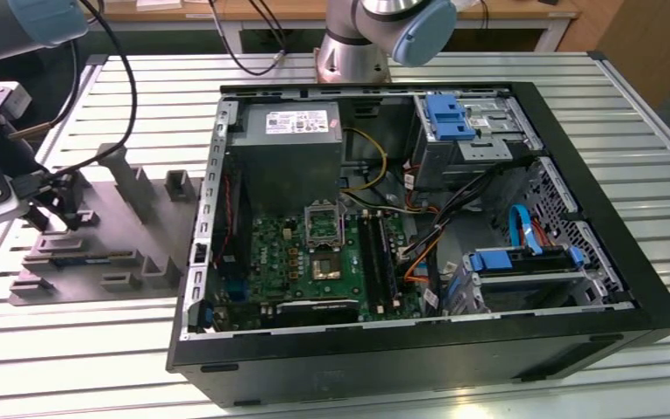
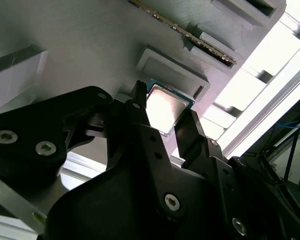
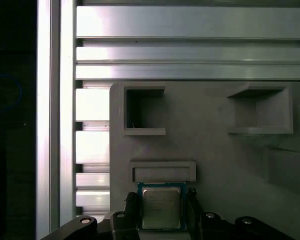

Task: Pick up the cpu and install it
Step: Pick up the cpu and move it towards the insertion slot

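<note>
**First wrist view: cpu pinched at the tray, block close ahead**

First wrist view has it plainly: the cpu (image 3: 161, 209) sits between my fingers (image 3: 131, 204), silver top up, green rim showing. My gripper (image 3: 161, 202) is drawn in to the chip's width, a finger on each of two opposite edges, and as far as I can see it has hold. I cannot tell whether the chip is off the tray (image 3: 215, 150) yet.

In the second wrist view the cpu (image 2: 165, 106) looks square between the fingers (image 2: 140, 114), not cocked. I judge this to be the pick-up step. It wants light, even pressure on both edges, the chip kept flat, and a straight rise rather than a drag.

Now the edges. A low raised block (image 3: 162, 171) stands just beside the chip's front edge, so sliding forward would catch there. Two open pockets lie beyond it.

Exterior view: my gripper (image 1: 56, 214) hangs over the tray (image 1: 137, 229) on the exterior view's left. Upright posts (image 1: 135, 179) stand near. The case (image 1: 428, 349) lies well apart to the exterior view's right, its socket (image 1: 321, 223) on the board (image 1: 300, 262), with cables (image 1: 475, 201) beside it. There is open room straight above me.
</note>
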Controlling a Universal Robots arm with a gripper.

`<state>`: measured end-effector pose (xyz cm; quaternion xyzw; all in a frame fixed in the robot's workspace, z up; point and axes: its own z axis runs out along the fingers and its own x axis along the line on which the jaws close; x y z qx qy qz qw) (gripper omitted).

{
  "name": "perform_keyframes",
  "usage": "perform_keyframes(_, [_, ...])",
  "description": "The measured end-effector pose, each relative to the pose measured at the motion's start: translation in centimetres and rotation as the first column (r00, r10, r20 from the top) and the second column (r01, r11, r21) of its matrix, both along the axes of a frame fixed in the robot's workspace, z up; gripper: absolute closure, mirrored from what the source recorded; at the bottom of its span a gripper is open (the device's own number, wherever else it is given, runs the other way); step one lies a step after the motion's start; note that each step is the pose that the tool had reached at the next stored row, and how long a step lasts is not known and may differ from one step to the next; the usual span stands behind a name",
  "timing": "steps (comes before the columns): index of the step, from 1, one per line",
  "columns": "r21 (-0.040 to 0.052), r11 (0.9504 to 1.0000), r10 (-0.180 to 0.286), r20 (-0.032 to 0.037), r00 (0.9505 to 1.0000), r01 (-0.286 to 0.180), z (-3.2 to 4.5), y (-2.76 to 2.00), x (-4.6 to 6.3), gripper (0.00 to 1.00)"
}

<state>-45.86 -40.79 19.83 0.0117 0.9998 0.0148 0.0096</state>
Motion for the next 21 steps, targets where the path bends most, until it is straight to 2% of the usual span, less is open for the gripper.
perform_keyframes(21, [0.0,1.0,0.0,0.0001,1.0,0.0,0.54,0.0,0.0,0.53])
